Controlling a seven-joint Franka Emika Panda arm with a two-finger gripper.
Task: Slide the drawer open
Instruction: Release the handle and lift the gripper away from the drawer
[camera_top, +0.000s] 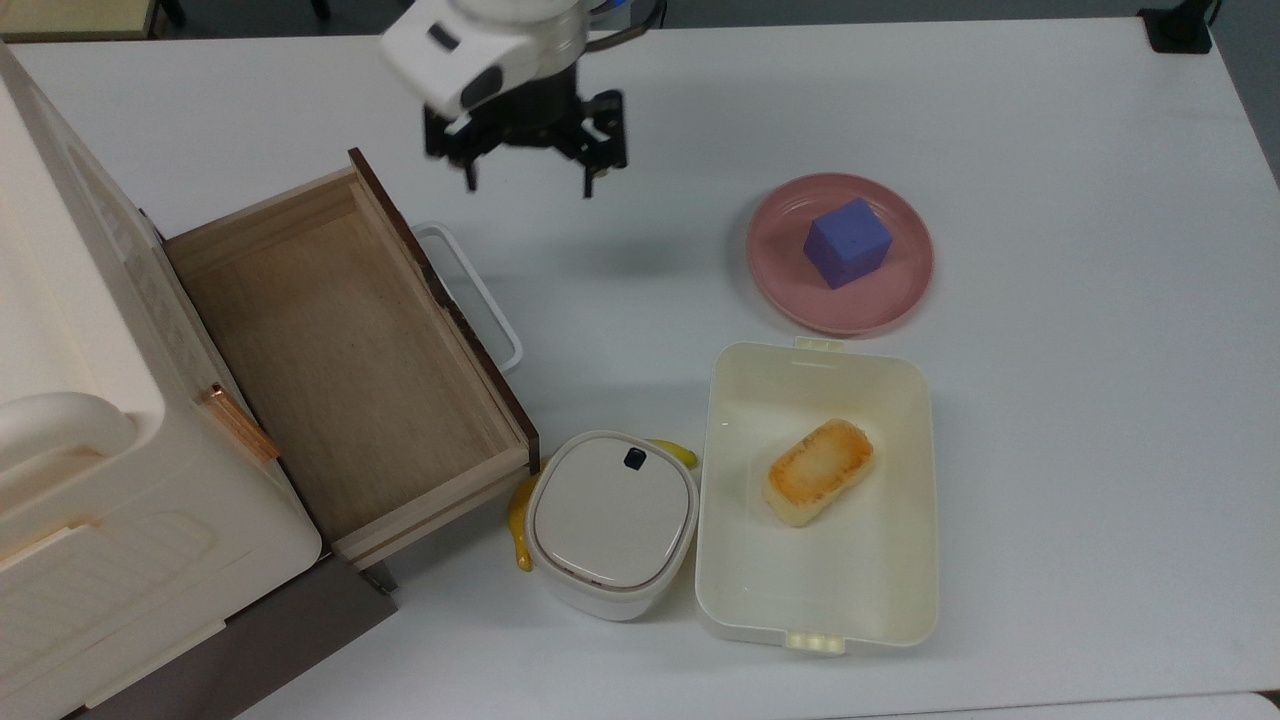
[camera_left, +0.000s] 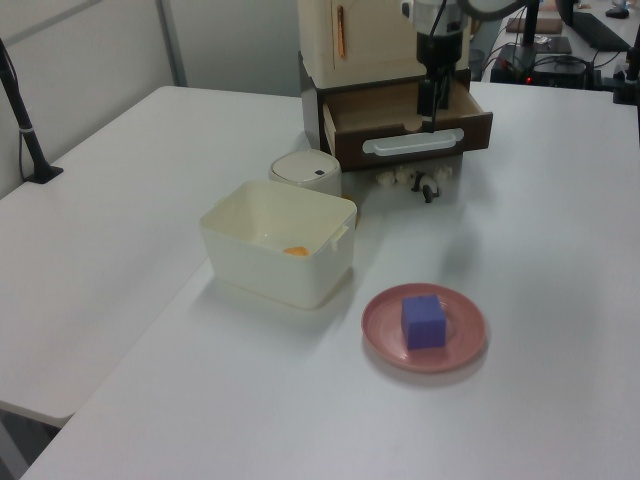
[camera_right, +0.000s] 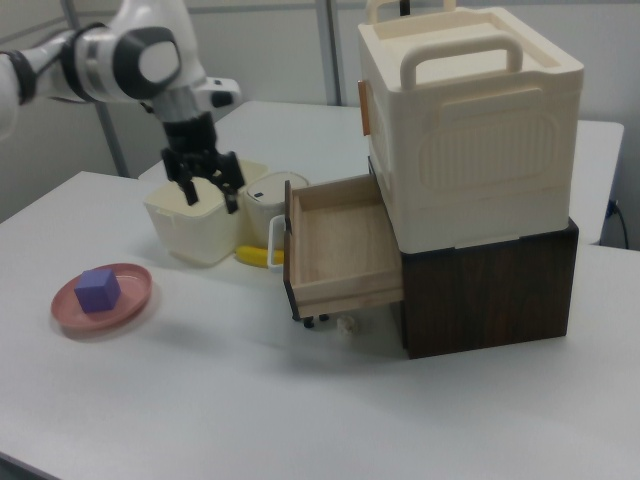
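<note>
The drawer (camera_top: 330, 350), a shallow light-wood box with a dark brown front panel, stands pulled well out of the cabinet, and its inside is bare. Its white loop handle (camera_top: 487, 295) juts toward the top view's right. My gripper (camera_top: 528, 188) hovers above the table beyond the handle's upper end, open and holding nothing. In the right view the gripper (camera_right: 211, 200) hangs in front of the cream boxes, to the right view's left of the drawer (camera_right: 340, 250). In the left view the gripper (camera_left: 436, 120) is above the drawer front (camera_left: 410, 140).
The cream cabinet body (camera_top: 80, 400) sits over the drawer's back. A lidded white container (camera_top: 612, 520) and a banana (camera_top: 520, 510) lie by the drawer's front corner. Beside them is a cream lunchbox (camera_top: 880, 580) with toast (camera_top: 820, 472). A pink plate (camera_top: 780, 240) carries a purple cube (camera_top: 848, 242).
</note>
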